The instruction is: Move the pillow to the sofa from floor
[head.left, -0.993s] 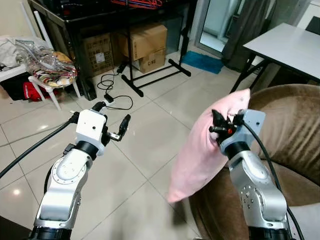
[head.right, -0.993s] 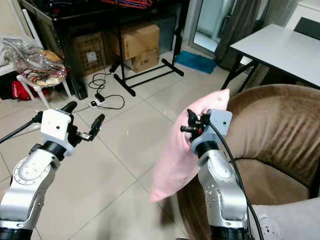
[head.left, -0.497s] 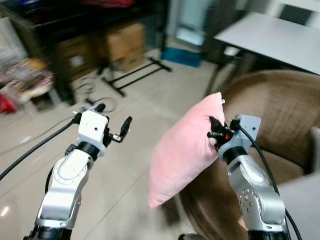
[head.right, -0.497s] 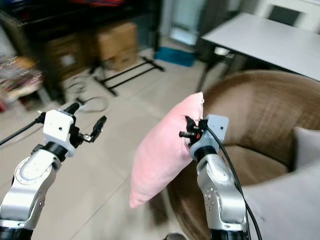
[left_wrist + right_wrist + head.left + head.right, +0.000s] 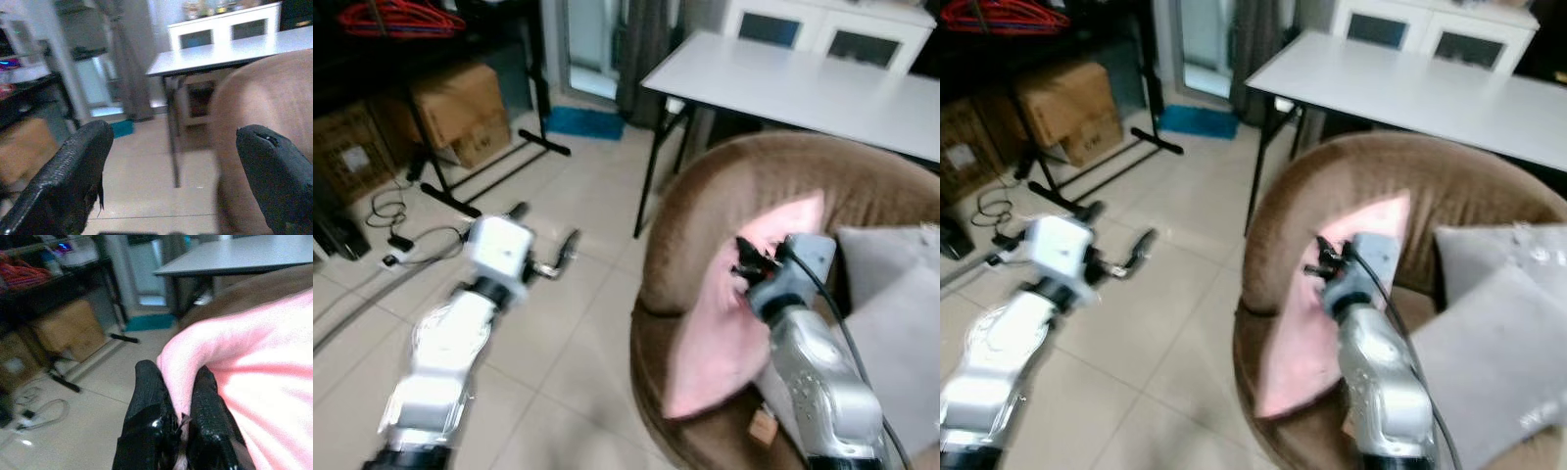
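Right end effector [image 5: 744, 266] is clenched on the pink pillow [image 5: 724, 313], hanging over the brown sofa [image 5: 705, 196] seat; lower it fully (left end effector [image 5: 543, 245] spread, idle) before releasing.

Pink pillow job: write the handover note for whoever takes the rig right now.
Right pincer: shut on a fold at the edge of the soft pink pillow, holding it up.
Left pincer: open, holding nothing, out over the tiled floor beside the sofa.
Pillow: off the floor, hanging over the round brown plush sofa. Whether its lower corner rests on the seat cannot be told.
Two grey cushions already lie on the sofa to the robot's right.
Done: pickup and carry.
Left: lower the pillow onto the seat, open the right pincer, draw the arm back.
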{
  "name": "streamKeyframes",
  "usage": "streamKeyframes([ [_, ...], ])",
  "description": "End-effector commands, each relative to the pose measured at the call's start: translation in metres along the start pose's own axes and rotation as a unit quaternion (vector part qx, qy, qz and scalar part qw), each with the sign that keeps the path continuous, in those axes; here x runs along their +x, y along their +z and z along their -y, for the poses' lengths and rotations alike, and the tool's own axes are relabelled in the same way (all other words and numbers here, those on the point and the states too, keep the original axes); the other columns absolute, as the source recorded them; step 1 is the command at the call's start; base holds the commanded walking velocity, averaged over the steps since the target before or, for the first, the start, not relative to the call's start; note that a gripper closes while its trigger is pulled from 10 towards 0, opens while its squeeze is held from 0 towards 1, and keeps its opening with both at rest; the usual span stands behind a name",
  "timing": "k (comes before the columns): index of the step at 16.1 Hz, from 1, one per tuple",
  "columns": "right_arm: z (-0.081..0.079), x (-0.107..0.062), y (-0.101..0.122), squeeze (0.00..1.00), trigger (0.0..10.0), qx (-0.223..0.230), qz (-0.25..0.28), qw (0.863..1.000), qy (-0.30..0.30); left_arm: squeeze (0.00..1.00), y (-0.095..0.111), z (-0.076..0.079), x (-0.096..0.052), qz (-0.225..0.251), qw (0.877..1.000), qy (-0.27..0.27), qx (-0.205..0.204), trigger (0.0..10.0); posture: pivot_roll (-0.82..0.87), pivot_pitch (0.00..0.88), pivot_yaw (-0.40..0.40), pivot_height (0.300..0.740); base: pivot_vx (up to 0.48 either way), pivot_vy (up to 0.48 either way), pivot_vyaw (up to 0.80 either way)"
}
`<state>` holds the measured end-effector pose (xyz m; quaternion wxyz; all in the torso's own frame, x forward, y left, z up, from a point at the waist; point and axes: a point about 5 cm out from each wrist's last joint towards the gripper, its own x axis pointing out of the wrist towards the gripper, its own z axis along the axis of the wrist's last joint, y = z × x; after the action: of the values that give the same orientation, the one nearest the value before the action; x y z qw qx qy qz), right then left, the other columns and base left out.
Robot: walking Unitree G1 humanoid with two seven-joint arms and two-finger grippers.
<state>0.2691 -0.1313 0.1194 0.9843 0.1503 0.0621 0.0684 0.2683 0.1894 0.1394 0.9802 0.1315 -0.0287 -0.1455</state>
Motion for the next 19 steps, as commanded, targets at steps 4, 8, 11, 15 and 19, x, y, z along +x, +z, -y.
streamKeyframes([
  [4,0.0068,-0.0028,0.0087,0.00,10.0,-0.014,0.019,1.000,-0.008,0.13,0.0046,0.0111,0.0066,0.013,1.000,-0.020,-0.010,10.0,0.00,0.000,-0.027,0.740,0.000,0.000,-0.28],
  [8,0.0061,-0.0030,0.0074,0.00,10.0,-0.016,0.016,1.000,-0.008,0.13,0.0037,0.0117,0.0074,0.012,1.000,-0.023,-0.011,10.0,0.00,0.000,-0.029,0.740,0.000,0.000,0.00],
  [11,0.0066,-0.0020,0.0068,0.00,10.0,-0.017,0.011,1.000,-0.007,0.13,0.0026,0.0122,0.0081,0.009,1.000,-0.025,-0.012,10.0,0.00,0.000,-0.029,0.740,0.000,0.000,-0.53],
  [15,0.0047,-0.0008,0.0064,0.00,10.0,-0.021,0.010,1.000,-0.002,0.13,0.0016,0.0124,0.0078,0.011,1.000,-0.026,-0.006,10.0,0.00,0.000,-0.031,0.740,0.000,0.000,-0.80],
  [19,0.0019,-0.0005,0.0069,0.00,10.0,-0.028,0.010,0.999,0.011,0.16,0.0024,0.0140,0.0061,0.016,0.999,-0.036,-0.010,10.0,0.00,0.000,-0.032,0.740,0.203,0.000,-0.80],
])
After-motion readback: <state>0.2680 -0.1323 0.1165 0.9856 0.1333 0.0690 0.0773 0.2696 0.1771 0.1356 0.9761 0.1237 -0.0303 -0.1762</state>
